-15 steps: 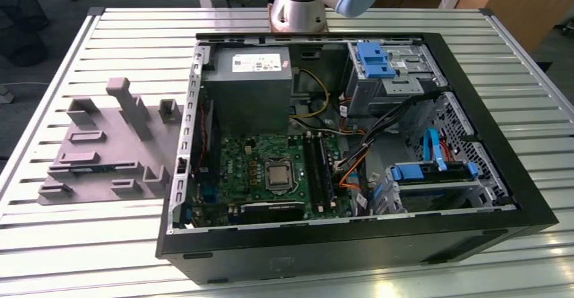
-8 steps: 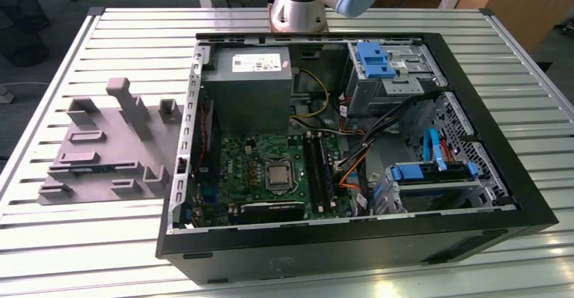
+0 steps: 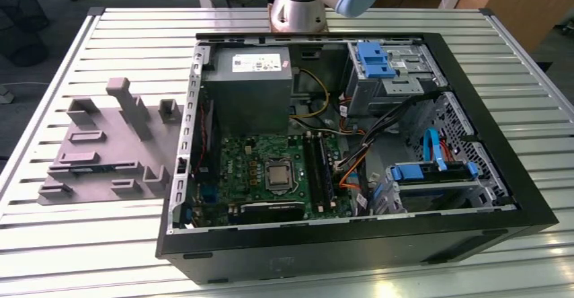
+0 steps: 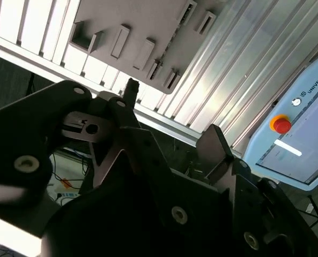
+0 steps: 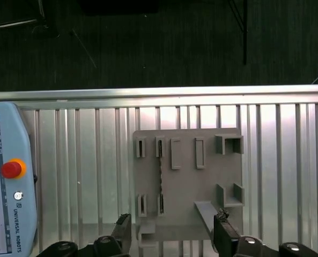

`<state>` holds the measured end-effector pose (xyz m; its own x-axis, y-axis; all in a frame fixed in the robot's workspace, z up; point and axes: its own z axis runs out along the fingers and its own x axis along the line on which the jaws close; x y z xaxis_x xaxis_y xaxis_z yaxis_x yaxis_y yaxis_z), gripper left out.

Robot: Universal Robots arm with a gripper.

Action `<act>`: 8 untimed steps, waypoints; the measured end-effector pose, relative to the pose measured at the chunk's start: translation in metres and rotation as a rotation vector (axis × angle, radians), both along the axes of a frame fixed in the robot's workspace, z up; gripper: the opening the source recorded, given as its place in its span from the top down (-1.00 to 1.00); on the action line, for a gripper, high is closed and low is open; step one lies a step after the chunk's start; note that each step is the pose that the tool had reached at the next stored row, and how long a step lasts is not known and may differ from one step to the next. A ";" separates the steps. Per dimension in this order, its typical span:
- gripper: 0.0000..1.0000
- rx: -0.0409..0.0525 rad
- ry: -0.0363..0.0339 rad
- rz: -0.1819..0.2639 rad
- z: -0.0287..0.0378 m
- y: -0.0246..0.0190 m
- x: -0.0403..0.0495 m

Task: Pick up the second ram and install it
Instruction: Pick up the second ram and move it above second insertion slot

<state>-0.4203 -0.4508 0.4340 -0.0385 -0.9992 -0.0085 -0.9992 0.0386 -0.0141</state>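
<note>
Our gripper (image 5: pixel 173 231) is spread wide and empty above the holder (image 5: pixel 201 187). The ram (image 5: pixel 160 176) stands on edge in the holder's slots. We judge it light, stiff and brittle, best pinched across its flat faces at mid-length, between the slots.

The first wrist view's edge cuts off most of the tool (image 5: pixel 172 219).

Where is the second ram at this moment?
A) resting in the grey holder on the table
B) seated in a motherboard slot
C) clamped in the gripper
A: the second ram lies between blocks of the grey holder, and the gripper is open with nothing between its fingers.
</note>
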 end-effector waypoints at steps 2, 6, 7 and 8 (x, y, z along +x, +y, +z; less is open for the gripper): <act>-0.33 0.0001 0.0000 0.000 -0.0004 0.0000 0.0000; -0.16 0.0003 0.0000 0.000 -0.0011 0.0000 0.0000; -0.16 0.0004 0.0000 0.000 -0.0013 0.0000 0.0000; -0.16 0.0004 0.0000 0.000 -0.0015 0.0000 0.0000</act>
